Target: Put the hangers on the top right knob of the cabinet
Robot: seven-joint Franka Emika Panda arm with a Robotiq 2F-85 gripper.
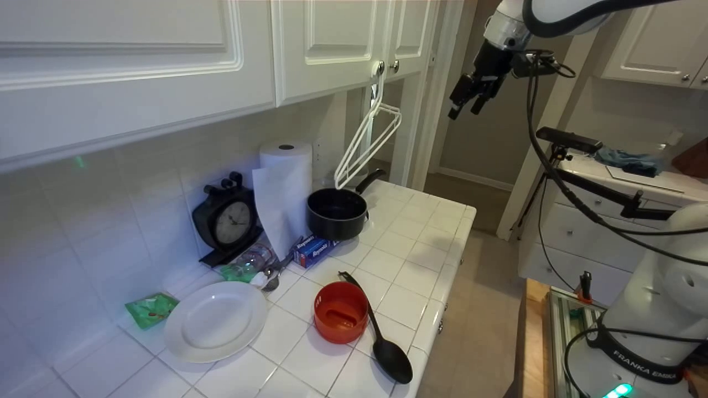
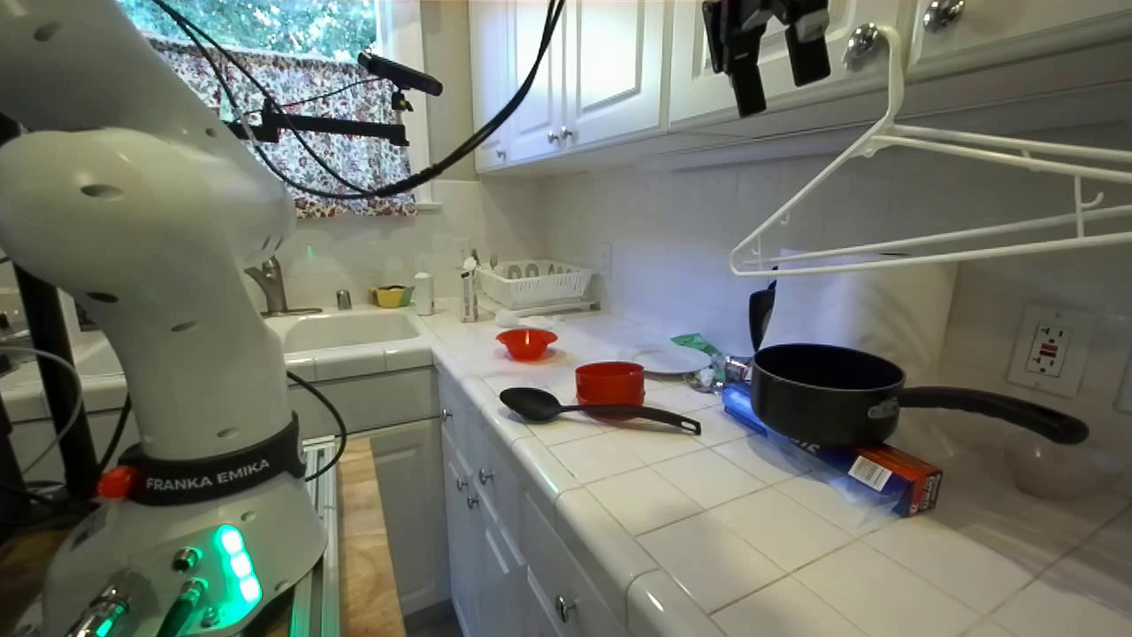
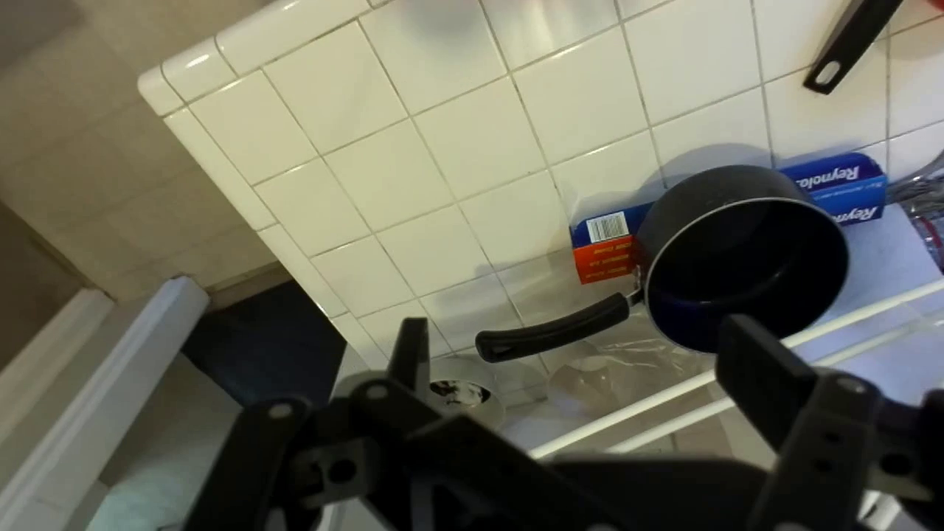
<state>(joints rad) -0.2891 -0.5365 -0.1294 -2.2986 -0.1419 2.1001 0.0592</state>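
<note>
The white hangers (image 1: 369,155) (image 2: 929,257) hang in the air below the cabinet (image 1: 345,33), their hook tops at a round knob (image 1: 380,67) (image 2: 858,44) on a white door. A second knob (image 1: 395,66) (image 2: 943,13) is on the neighbouring door. My gripper (image 1: 464,110) (image 2: 780,87) is open and empty, apart from the hangers, at about knob height. In the wrist view the fingers (image 3: 579,346) are wide apart. Two white hanger bars (image 3: 627,413) pass behind them, below the gripper; the hooks are out of that view.
A black pot (image 1: 337,215) stands below the hangers on a blue foil box (image 1: 315,251). A paper-towel roll (image 1: 293,182) and a black clock (image 1: 229,218) stand along the wall. A red cup (image 1: 340,312), black spoon (image 1: 390,356) and white plate (image 1: 215,320) are on the counter.
</note>
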